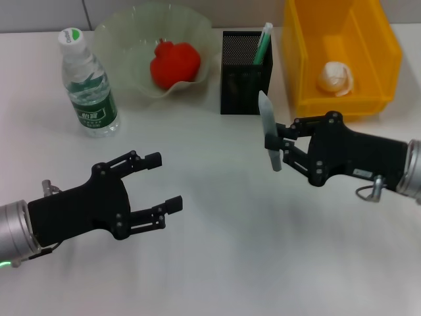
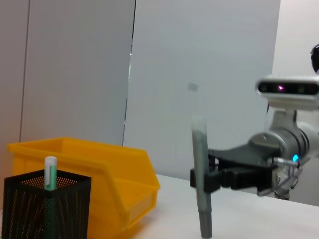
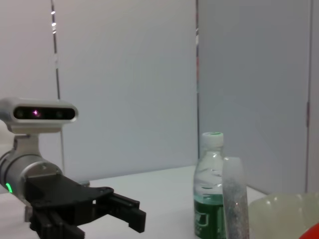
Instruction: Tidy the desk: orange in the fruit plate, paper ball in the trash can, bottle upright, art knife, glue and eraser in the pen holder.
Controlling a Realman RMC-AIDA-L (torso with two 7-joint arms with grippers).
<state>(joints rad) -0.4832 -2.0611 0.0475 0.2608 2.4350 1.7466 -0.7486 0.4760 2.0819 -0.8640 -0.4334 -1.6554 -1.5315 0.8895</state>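
Head view: right gripper (image 1: 279,143) up over the white desk (image 1: 217,263), just in front of the black pen holder (image 1: 245,74). Fingers squeezed tight on a grey stick, maybe the art knife (image 1: 269,130). Stick standing almost straight up, top end near the front of the pen holder, not inside it. Already in the pen holder: one green and white stick (image 1: 263,43), poking out of the top.

Left gripper (image 1: 162,182) up over the desk on the near left side, well apart from everything. Fingers spread wide, holding nothing.

Bottle (image 1: 88,83) standing up at the far left, white cap with a green mark on top, green label round the middle. Just beside it, the pale green fruit plate (image 1: 131,33) with wavy edges. Inside the plate, a red fruit (image 1: 174,62), not orange in colour. Yellow bin (image 1: 378,52) at the far right, just beside the pen holder. Paper ball (image 1: 335,78) lying inside the bin.

Left wrist view: same grey stick (image 2: 201,179) held upright by the right gripper (image 2: 207,179), with the pen holder (image 2: 47,209) and the yellow bin (image 2: 119,174) off to one side.

Right wrist view: grey stick (image 3: 234,199) close up, bottle (image 3: 209,189) behind it, left gripper (image 3: 127,214) wide open farther off. No eraser to be seen.
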